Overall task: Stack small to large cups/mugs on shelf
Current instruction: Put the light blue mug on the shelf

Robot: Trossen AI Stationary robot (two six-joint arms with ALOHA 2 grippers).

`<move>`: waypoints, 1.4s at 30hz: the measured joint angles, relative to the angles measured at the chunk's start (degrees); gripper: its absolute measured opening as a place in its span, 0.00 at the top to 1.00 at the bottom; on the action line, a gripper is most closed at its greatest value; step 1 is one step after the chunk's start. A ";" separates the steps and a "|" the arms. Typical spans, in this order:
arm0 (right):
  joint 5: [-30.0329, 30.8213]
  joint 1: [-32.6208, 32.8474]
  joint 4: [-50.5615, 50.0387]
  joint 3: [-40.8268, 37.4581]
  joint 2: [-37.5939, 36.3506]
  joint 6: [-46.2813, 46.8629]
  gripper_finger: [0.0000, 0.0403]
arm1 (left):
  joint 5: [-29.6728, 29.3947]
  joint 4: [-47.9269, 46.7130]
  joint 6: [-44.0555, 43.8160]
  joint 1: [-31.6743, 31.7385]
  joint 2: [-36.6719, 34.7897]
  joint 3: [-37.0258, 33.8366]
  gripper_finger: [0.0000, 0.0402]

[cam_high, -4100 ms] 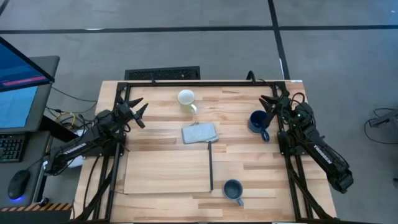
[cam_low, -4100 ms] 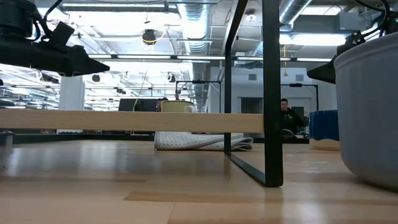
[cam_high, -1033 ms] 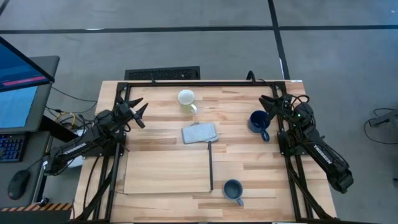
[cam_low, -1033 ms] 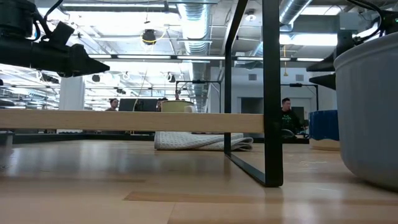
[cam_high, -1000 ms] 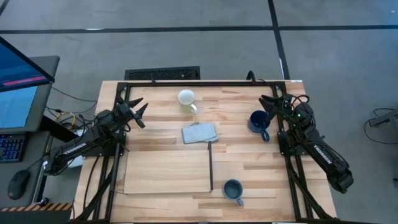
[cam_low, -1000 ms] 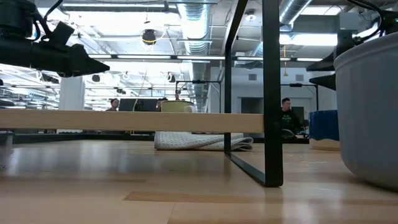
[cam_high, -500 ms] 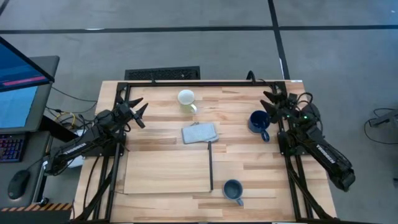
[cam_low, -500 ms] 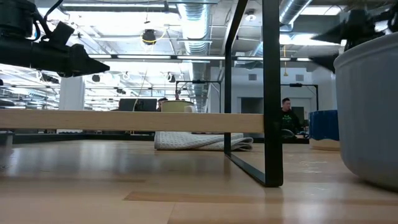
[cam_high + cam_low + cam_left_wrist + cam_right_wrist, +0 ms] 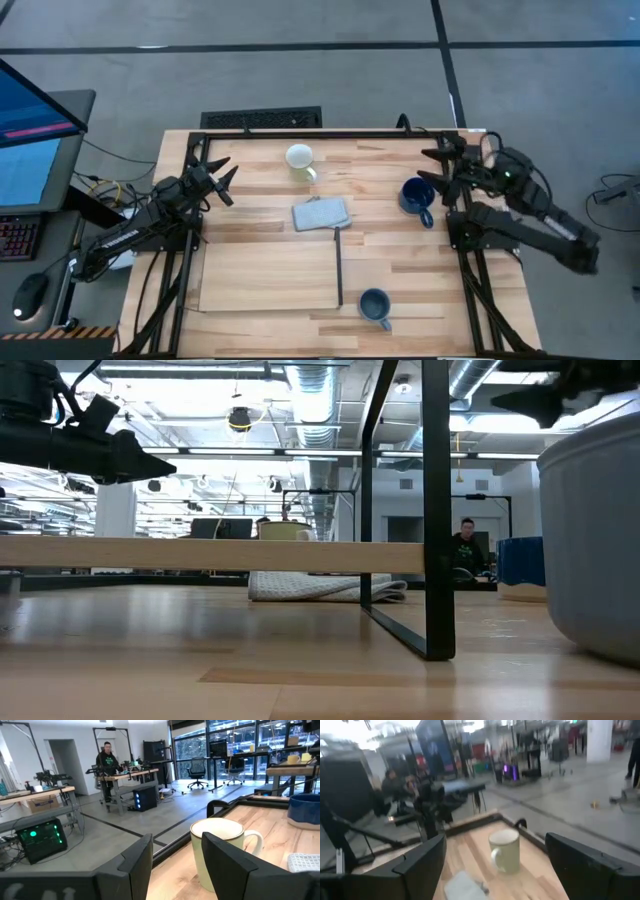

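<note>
The cream-white mug (image 9: 299, 158) stands at the table's far middle. At the right is the dark navy mug (image 9: 415, 196). The small slate mug (image 9: 375, 305) stands near the front edge, beside the shelf (image 9: 268, 276), a pale plywood panel with a black strip (image 9: 339, 268) along its right edge. My left gripper (image 9: 222, 178) waits open at the table's left, pointing at the cream mug (image 9: 220, 851). My right gripper (image 9: 426, 166) hangs open above the table's far right, just beyond the navy mug. Its fingers stand wide apart in its wrist view (image 9: 502, 865) and touch nothing.
A folded grey cloth (image 9: 321, 213) lies mid-table, just beyond the shelf's far right corner. In the low view the shelf's edge (image 9: 200, 555) stands raised on a black leg (image 9: 437, 510). A black frame borders the table's far and side edges. People sit in the room behind.
My right gripper has risen from beside the navy mug and shifted slightly toward the table's far edge, its arm swinging out to the right. My left arm and the mugs have kept still.
</note>
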 joint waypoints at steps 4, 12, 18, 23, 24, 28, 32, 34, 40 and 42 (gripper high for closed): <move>4.51 6.62 -4.74 7.34 11.29 -0.75 0.10 | 0.00 -0.01 -0.02 0.00 -0.01 -0.01 0.59; 12.91 22.04 -17.97 25.24 35.32 -1.97 0.10 | 0.00 0.00 0.75 0.01 0.01 -0.01 0.59; 12.89 33.05 -22.32 34.44 47.24 -8.25 0.10 | 0.00 -0.01 0.74 0.01 0.00 -0.01 0.59; 12.90 40.25 -27.38 36.76 53.30 -6.68 0.10 | 0.00 0.00 0.74 0.00 0.00 0.01 0.59; 12.89 41.70 -27.29 36.77 54.48 -5.26 0.10 | 0.01 0.00 0.74 0.01 0.00 -0.01 0.59; 12.88 47.08 -27.11 36.85 58.91 -0.26 0.10 | 0.02 0.00 0.74 0.01 0.00 -0.01 0.59; 12.88 50.71 -27.07 36.85 63.40 5.45 0.10 | 0.02 -0.01 0.74 0.01 -0.01 0.00 0.59; 12.74 51.97 -27.23 36.85 65.74 9.44 0.10 | 0.01 0.00 0.74 0.01 0.00 0.00 0.59; 10.24 55.82 -26.54 36.83 71.86 15.61 0.10 | 0.00 0.00 0.74 0.01 -0.01 0.01 0.59; 8.28 57.11 -26.99 36.81 73.47 16.27 0.10 | 0.00 0.00 0.74 0.01 0.01 -0.01 0.59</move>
